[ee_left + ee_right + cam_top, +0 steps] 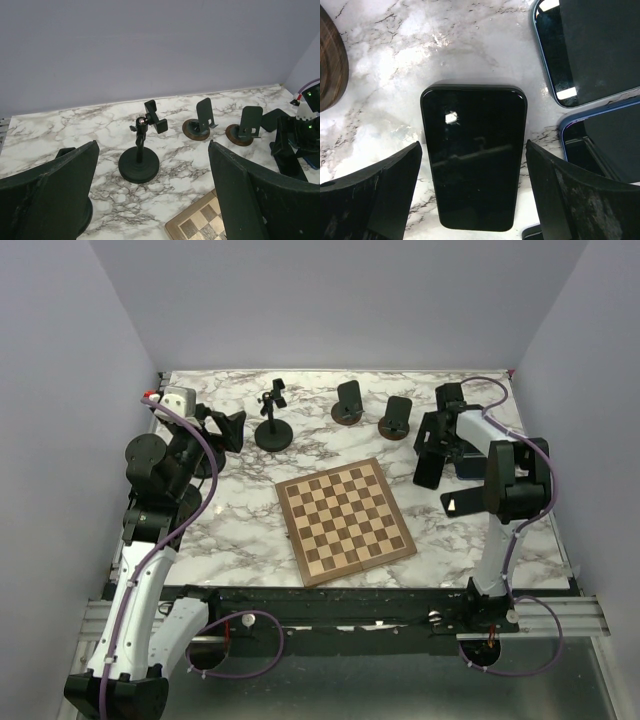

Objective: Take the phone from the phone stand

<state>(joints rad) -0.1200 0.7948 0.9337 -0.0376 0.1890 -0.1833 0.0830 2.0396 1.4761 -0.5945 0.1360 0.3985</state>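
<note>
Because the white marble-patterned table [240,530] is crowded beyond the far right corner of the square wooden chessboard [345,522], the biggest danger, as I judge it, comes from the right arm [510,490] when it pulls away. If it rises crooked, a finger could catch the flat black glass phone [472,175] and push it. On the side away from the chessboard lie two dark phones with blue edges [590,50], very near, so a pushed phone may strike them. On the side toward the chessboard stands the round brown wooden base of a phone stand [329,60], and a sideways swing may knock this stand over. A smaller danger is that the phone sticks to a pad, is lifted a little, and drops on the hard table.

The phone lies flat on the table beyond that far right corner, not on any stand, so the task looks nearly finished. The right gripper [474,146] hangs over it with the jaws spread wider than the phone, one black finger [375,195] on each long side. It grips nothing, though I cannot tell if a pad brushes an edge. The left gripper [153,146], beyond the chessboard's far left corner, is spread fully and is empty.
</note>
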